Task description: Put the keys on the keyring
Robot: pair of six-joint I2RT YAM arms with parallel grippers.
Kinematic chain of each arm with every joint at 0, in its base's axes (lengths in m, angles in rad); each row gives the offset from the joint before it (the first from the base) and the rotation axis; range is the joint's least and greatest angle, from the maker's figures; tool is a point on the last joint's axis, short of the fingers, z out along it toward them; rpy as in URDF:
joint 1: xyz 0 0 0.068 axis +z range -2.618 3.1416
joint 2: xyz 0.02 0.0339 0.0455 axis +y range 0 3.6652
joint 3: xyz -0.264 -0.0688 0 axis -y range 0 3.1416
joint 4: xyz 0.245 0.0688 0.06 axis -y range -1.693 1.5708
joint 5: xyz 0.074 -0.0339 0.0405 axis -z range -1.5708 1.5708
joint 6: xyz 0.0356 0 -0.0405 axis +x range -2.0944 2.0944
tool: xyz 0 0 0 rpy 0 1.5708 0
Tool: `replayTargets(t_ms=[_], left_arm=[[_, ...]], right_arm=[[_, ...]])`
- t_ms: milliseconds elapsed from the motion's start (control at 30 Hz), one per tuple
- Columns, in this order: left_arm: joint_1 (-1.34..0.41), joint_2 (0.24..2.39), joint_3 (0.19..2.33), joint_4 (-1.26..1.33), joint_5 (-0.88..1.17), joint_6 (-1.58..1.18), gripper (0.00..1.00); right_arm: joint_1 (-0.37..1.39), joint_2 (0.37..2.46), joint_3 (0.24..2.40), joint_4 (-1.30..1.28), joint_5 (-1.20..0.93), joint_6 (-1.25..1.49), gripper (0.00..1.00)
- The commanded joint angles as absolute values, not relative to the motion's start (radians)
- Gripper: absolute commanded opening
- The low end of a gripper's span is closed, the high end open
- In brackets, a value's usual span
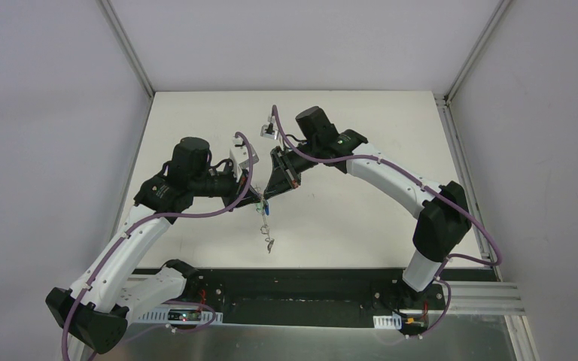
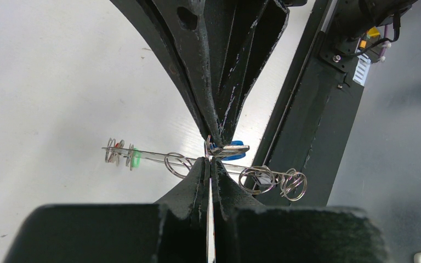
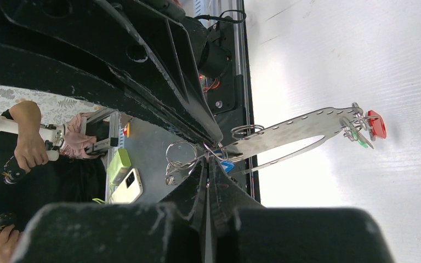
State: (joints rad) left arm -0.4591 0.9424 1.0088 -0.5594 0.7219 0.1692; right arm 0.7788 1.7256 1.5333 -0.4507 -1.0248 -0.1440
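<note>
Seen edge-on, the keyring [image 2: 153, 158] is a thin metal line carrying small split rings, a green tag [image 2: 136, 158] and a red tag [image 2: 119, 145]. My left gripper [image 2: 209, 162] is shut on it near its middle. From above, my right gripper [image 2: 217, 140] is shut on a key with a blue tag [image 2: 228, 150], tip to tip with the left. In the right wrist view the keyring [image 3: 301, 125] is a flat looped band with the red tag [image 3: 376, 125] at its far end, and the right gripper [image 3: 208, 160] pinches beside the blue tag [image 3: 227, 166]. Both grippers [image 1: 263, 197] meet above the table; keys [image 1: 269, 242] dangle below.
The black base rail [image 1: 293, 289] runs along the near table edge, nearer than the hanging ring. White walls enclose the white table [image 1: 361, 128]. Off the table lie a phone [image 3: 126, 186] and a green object [image 3: 119, 164], with a person [image 3: 27, 137] nearby.
</note>
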Motion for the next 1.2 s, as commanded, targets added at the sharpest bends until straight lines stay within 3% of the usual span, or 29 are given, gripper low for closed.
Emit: replayTargets(t_ms=[0, 1167], left_arm=[[-0.474, 0.933, 1.019, -0.516, 0.763, 0.175, 0.00], [-0.472, 0.923, 1.035, -0.526, 0.753, 0.184, 0.00]], right_arm=[[0.784, 1.713, 1.552, -0.429, -0.994, -0.165, 0.00], [0.775, 1.706, 1.513, -0.438, -0.965, -0.197, 0.00]])
